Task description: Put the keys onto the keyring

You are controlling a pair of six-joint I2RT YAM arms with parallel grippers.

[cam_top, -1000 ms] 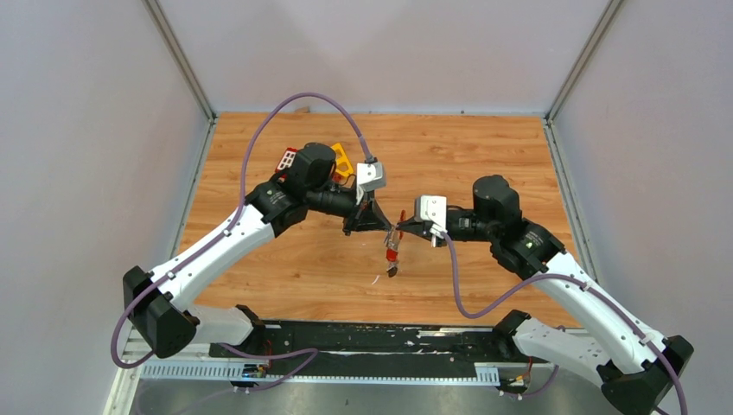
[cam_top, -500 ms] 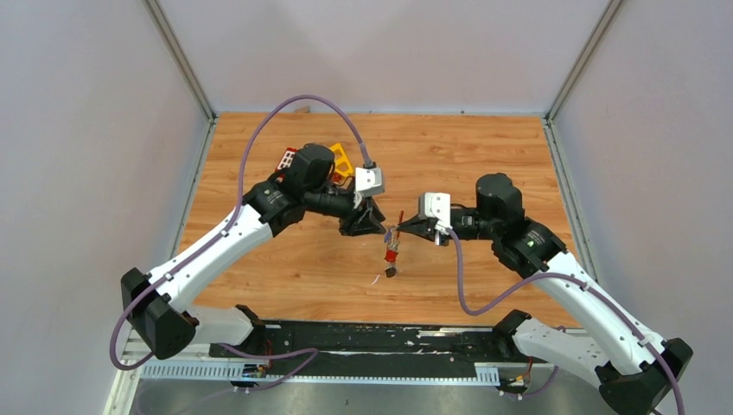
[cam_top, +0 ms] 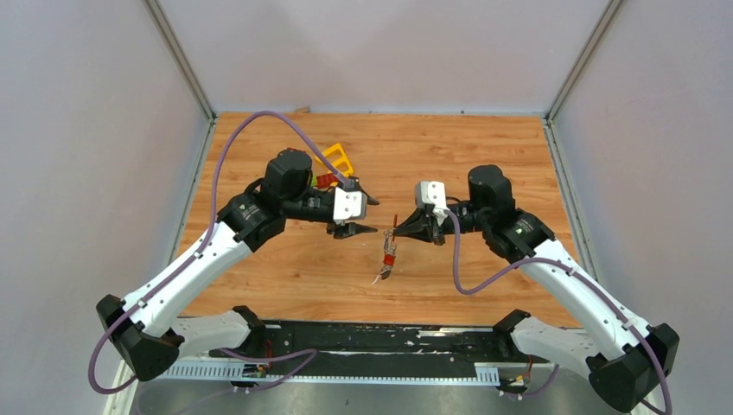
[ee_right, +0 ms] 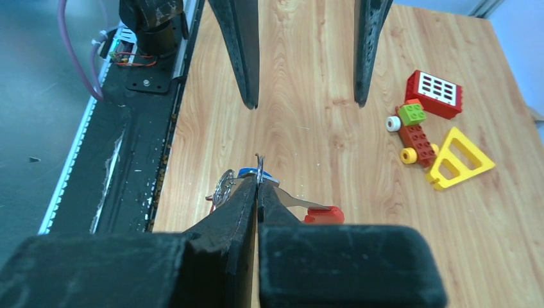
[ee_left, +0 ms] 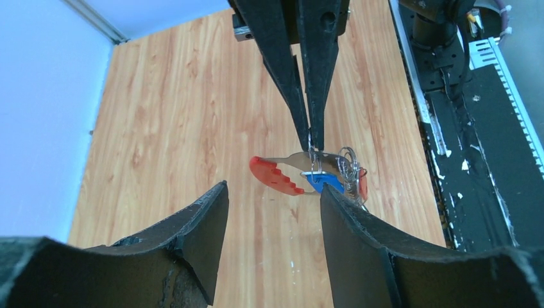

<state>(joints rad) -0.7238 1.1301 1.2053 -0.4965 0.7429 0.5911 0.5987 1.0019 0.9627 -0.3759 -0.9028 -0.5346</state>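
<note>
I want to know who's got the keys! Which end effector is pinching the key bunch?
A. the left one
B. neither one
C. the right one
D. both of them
C: the right end effector is shut on the key bunch, while the left end effector is open and apart from it.

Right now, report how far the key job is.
Done: blue key hangs at the keyring. In hand: right hand pinches the keyring aloft, red key sticking out; left hand open, clear of it. Left: cannot tell whether the red key is threaded on.
</note>
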